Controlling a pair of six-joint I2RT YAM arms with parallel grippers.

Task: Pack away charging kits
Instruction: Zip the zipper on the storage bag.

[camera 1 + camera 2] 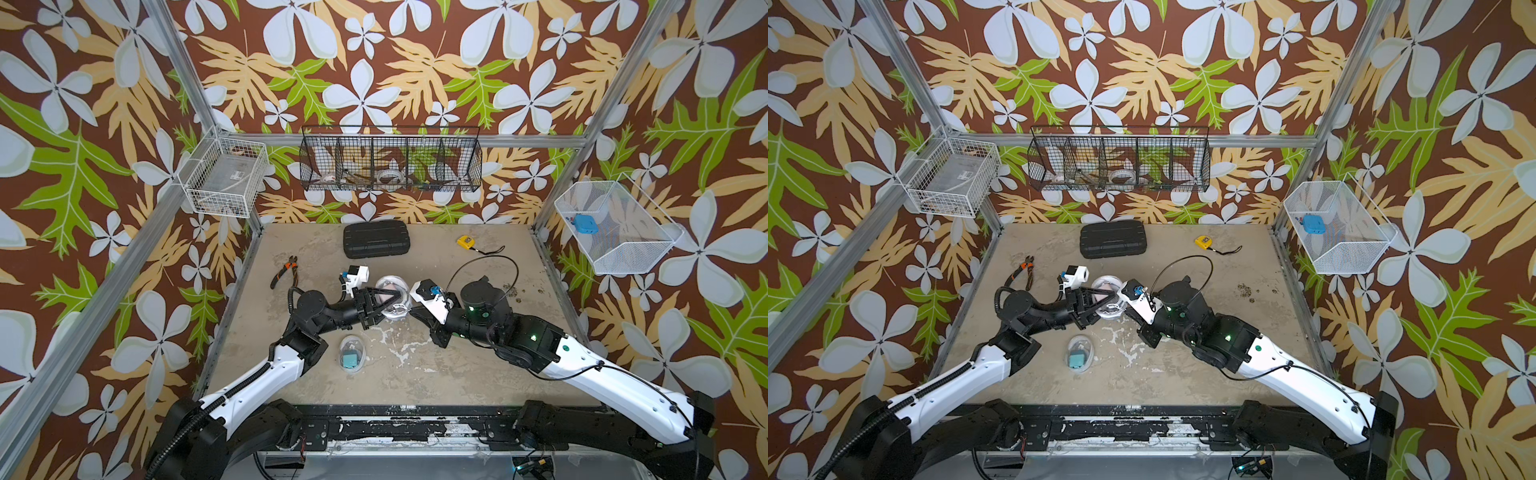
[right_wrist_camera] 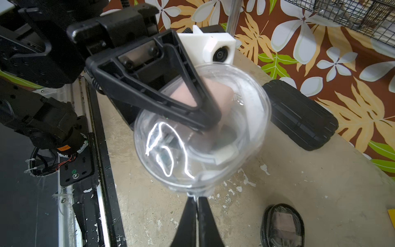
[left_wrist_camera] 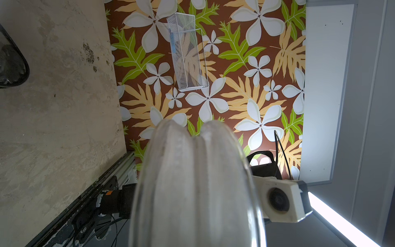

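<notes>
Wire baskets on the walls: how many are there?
3: a white wire basket on the left wall, a black divided basket on the back wall, a white mesh basket on the right wall. None looks hidden.

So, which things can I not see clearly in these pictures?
Left wrist view: the clear case is blurred and hides the left end effector.
Right wrist view: the bottom edge cuts off the black-rimmed case.
Both top views: the contents of the black basket are too small behind its mesh.
</notes>
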